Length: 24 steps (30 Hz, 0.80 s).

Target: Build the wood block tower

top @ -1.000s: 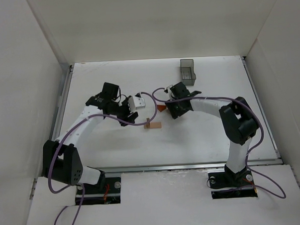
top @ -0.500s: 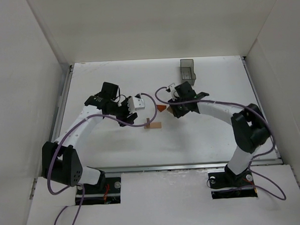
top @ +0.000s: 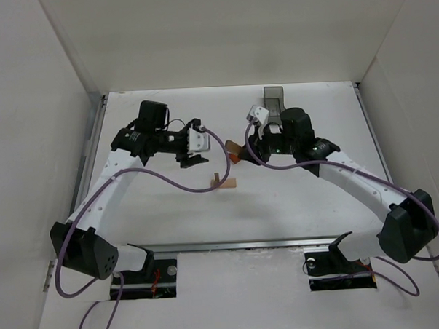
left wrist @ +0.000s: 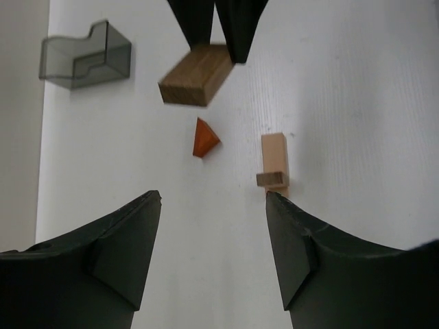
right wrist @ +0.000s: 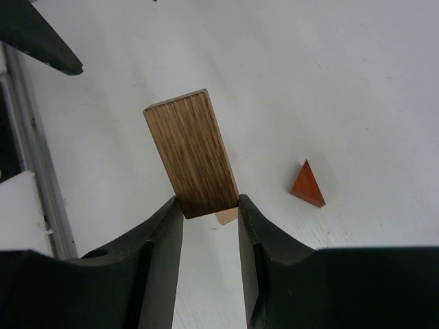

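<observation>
A white bench [top: 301,204] fills the middle of the top view, matte and faintly ribbed in the wrist views. Plain white panels close it in: a back wall [top: 228,33] at 12 o'clock, a side wall [top: 29,144] at 9 o'clock and another [top: 421,112] at 3 o'clock. A metal rail [top: 267,243] edges the bench at 6 o'clock, with a white board [top: 239,287] beyond it. The light is even and soft, and shadows are faint.
</observation>
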Available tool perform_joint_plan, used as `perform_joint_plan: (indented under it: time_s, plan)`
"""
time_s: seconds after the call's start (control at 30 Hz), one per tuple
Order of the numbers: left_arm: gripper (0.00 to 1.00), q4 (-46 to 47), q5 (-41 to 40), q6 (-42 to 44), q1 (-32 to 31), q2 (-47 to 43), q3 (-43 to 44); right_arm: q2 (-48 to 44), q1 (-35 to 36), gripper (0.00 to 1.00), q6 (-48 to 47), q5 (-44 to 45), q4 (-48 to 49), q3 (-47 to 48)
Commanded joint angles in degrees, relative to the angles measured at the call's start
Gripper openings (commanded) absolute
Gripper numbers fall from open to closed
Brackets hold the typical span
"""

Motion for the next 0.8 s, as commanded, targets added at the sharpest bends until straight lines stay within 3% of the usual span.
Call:
perform_joint_plan:
  time_s: [0.0,0.13,0.43,0.77]
  plan:
    - [0.61,0.0,10.0,2.0,-0.8,0.6,4.1,-1.9,0.6,0.00,-2.6,-7.5,3.7,1.2]
    - [0.61,-1.8,13.4,1.1,-2.0,3.9,8.8,-3.1,1.7,0.00,-3.2,-7.0,3.7,1.7]
    - [0.61,-5.8,10.9,1.5,-6.7,7.7,11.2,-3.1,3.3,0.00,-3.2,-4.5,3.7,1.7]
    - [0.45,-5.2,10.7,-1.1,-6.7,7.7,10.5,-3.7,3.3,0.00,-3.2,-3.4,3.7,1.2]
